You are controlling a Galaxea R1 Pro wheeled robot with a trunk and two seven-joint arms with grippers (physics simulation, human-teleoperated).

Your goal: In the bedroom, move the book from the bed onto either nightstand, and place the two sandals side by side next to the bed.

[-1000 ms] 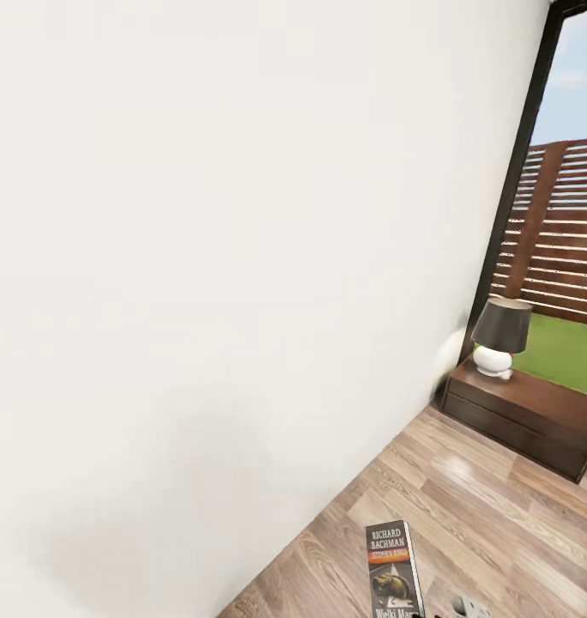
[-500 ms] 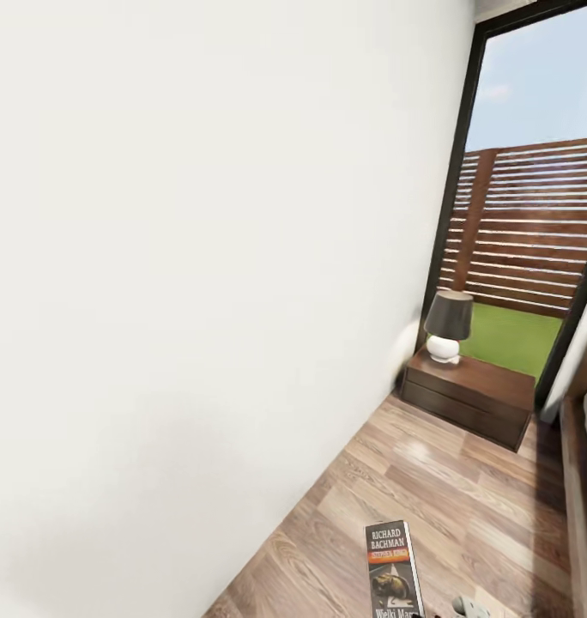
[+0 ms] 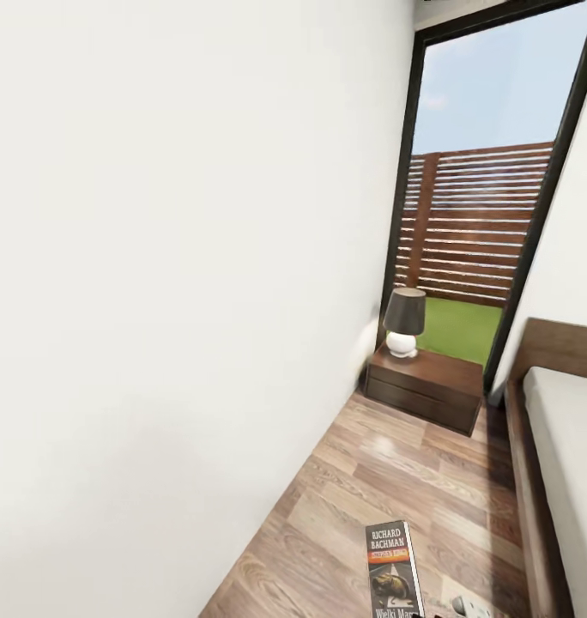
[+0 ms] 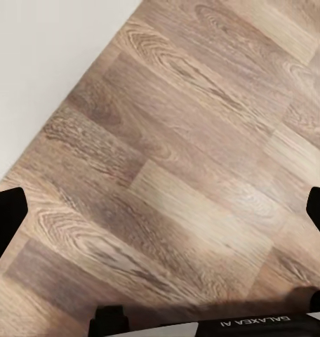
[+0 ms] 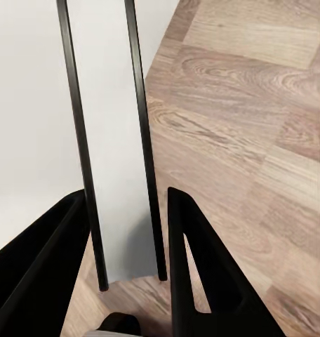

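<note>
the right fingers (image 5: 125, 260) pinch the book (image 3: 393, 571), carrying it toward the nightstand (image 3: 426, 386); left fingers (image 4: 160, 217) spread. next: close in and set it beside the lamp (image 3: 404, 322).

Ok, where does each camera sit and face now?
Head: up top, facing down the aisle between wall and bed toward the nightstand; book at bottom edge.
Left wrist: on that arm, facing floor past the open left gripper.
Right wrist: facing floor and wall; right gripper clamps the book.
Shared: head and right wrist show the book.
</note>
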